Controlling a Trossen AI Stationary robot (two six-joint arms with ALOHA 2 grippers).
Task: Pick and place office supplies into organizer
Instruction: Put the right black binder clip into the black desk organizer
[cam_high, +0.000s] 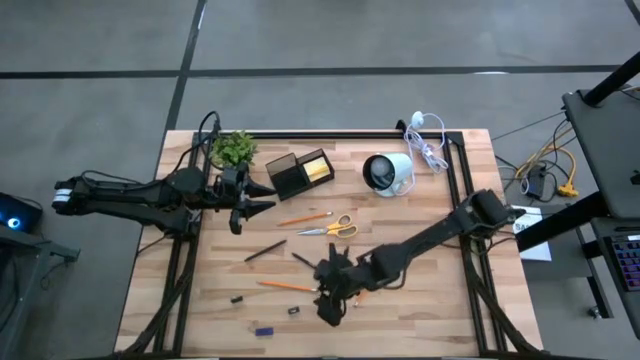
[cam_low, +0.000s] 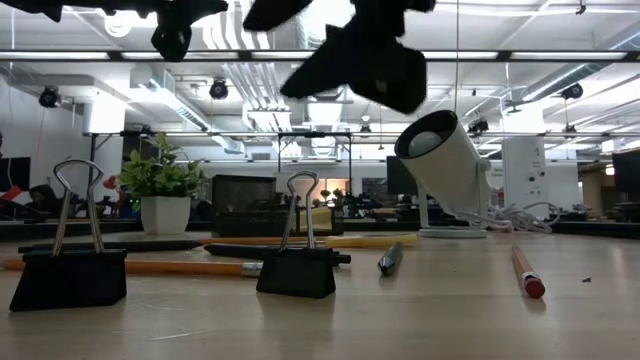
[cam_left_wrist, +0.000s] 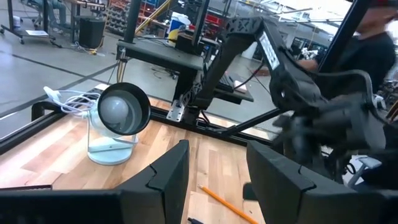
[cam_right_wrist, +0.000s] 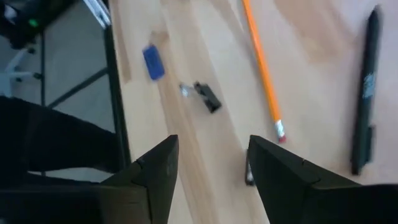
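My right gripper (cam_high: 333, 298) (cam_right_wrist: 211, 165) hangs open above the table's near middle, slanting down, touching nothing. Below it lie an orange pencil (cam_right_wrist: 262, 68) (cam_high: 285, 286), a dark pen (cam_right_wrist: 365, 93), a black binder clip (cam_right_wrist: 207, 97) (cam_high: 294, 310) and a small blue bit (cam_right_wrist: 152, 62) (cam_high: 264, 330). Scissors with yellow handles (cam_high: 330, 228) and a second pencil (cam_high: 305, 217) lie mid-table. The black organizer (cam_high: 292, 175) stands at the far side with a yellow sticky-note block (cam_high: 318, 168) in it. My left gripper (cam_high: 250, 200) (cam_left_wrist: 217, 180) waits open and level at the left.
A white round lamp-like cup (cam_high: 388, 173) and a coiled white cable (cam_high: 425, 140) sit at the far right, a green plant (cam_high: 232, 148) at the far left. Another binder clip (cam_high: 237, 298) and a dark pen (cam_high: 265, 250) lie left of my right gripper.
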